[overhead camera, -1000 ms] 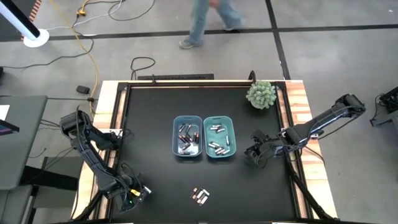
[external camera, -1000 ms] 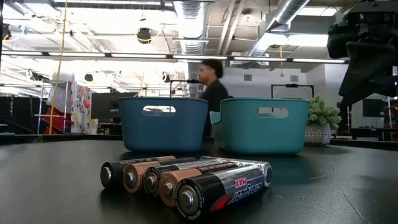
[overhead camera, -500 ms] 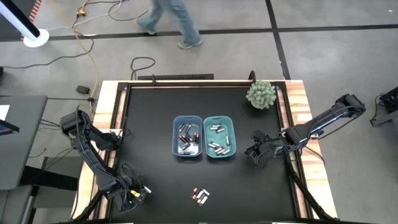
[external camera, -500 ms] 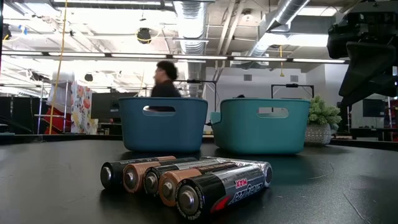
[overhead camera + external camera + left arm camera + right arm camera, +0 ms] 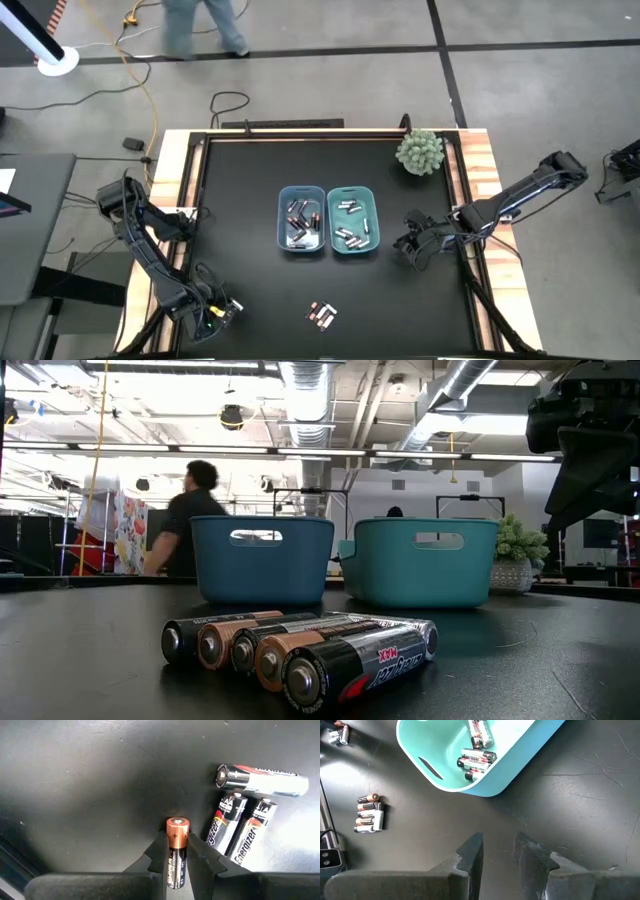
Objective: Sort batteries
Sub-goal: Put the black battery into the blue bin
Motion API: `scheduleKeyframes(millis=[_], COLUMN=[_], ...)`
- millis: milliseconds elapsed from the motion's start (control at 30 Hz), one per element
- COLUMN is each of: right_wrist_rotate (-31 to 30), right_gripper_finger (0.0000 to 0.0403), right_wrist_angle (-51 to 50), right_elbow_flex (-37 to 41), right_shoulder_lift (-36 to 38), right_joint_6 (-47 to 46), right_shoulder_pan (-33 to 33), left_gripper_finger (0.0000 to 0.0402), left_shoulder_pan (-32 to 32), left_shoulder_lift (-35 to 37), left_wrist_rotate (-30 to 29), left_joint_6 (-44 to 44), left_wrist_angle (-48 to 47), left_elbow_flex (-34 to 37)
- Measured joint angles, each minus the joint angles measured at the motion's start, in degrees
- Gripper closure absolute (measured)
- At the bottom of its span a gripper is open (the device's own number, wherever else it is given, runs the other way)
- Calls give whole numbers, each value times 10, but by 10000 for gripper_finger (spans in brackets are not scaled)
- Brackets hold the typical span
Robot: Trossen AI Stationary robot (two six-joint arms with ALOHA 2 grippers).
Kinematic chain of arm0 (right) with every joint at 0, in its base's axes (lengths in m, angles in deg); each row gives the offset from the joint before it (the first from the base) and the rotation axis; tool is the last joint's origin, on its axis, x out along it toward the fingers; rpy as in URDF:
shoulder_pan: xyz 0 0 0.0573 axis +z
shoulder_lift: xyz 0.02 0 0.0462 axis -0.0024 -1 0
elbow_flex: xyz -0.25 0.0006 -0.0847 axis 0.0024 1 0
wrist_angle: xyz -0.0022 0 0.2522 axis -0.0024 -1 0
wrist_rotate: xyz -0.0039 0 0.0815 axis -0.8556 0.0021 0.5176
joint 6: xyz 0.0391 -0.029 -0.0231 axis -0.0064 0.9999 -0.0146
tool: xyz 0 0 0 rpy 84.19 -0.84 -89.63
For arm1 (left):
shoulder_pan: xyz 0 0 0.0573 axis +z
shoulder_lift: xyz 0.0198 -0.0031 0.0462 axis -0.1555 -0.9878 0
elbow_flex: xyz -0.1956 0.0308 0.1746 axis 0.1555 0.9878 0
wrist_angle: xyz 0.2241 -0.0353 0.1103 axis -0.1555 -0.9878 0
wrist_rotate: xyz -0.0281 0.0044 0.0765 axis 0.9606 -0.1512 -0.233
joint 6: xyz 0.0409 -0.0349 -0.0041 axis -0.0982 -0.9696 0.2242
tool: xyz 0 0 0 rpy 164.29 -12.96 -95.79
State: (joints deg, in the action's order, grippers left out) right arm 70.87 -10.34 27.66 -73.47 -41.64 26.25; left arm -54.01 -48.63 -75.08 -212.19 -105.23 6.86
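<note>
My left gripper (image 5: pixel 222 308) stands at the table's near left corner, pointing down and shut on a copper-topped battery (image 5: pixel 177 827). Three more batteries (image 5: pixel 245 815) lie on the mat close beside it. A cluster of several batteries (image 5: pixel 320 315) lies side by side near the front edge, close up in the low view (image 5: pixel 300 650). The blue bin (image 5: pixel 301 220) and the teal bin (image 5: pixel 352 220) stand mid-table, each with batteries inside. Right of the teal bin, my right gripper (image 5: pixel 497 842) hangs open above bare mat (image 5: pixel 408 245). My left gripper pinches the black body (image 5: pixel 176 854) of the battery between its two fingers, just behind the copper plus end. The fingers come from above, pointing down, and lie across the battery on its two long sides. The battery lies level; whether it still rests on the mat I cannot tell.
A small green plant (image 5: pixel 420 150) stands at the table's far right corner. Wooden rails run along the table's left and right sides. A person (image 5: pixel 200 25) walks on the floor beyond the far edge. Bare black mat lies between the bins and the front cluster.
The person beyond the far edge has walked toward the left. Neither arm has shifted, and the batteries and bins lie as they did.
</note>
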Motion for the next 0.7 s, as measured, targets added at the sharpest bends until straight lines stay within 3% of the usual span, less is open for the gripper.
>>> scheduleKeyframes(millis=[433,600,700], right_wrist_rotate=[-15,-15,-15], right_gripper_finger=[276,276,276], right_wrist_angle=[3,9,14], right_elbow_flex=[0,0,0], right_shoulder_lift=[0,0,0], right_joint_6=[29,44,47], right_shoulder_pan=[0,0,0], left_gripper_finger=[360,360,360], left_shoulder_pan=[34,51,70], left_shoulder_lift=[34,71,106], left_wrist_rotate=[11,36,21], left_joint_6=[-20,-24,-23], left_wrist_angle=[-23,-91,-130], left_elbow_flex=[-4,-1,-3])
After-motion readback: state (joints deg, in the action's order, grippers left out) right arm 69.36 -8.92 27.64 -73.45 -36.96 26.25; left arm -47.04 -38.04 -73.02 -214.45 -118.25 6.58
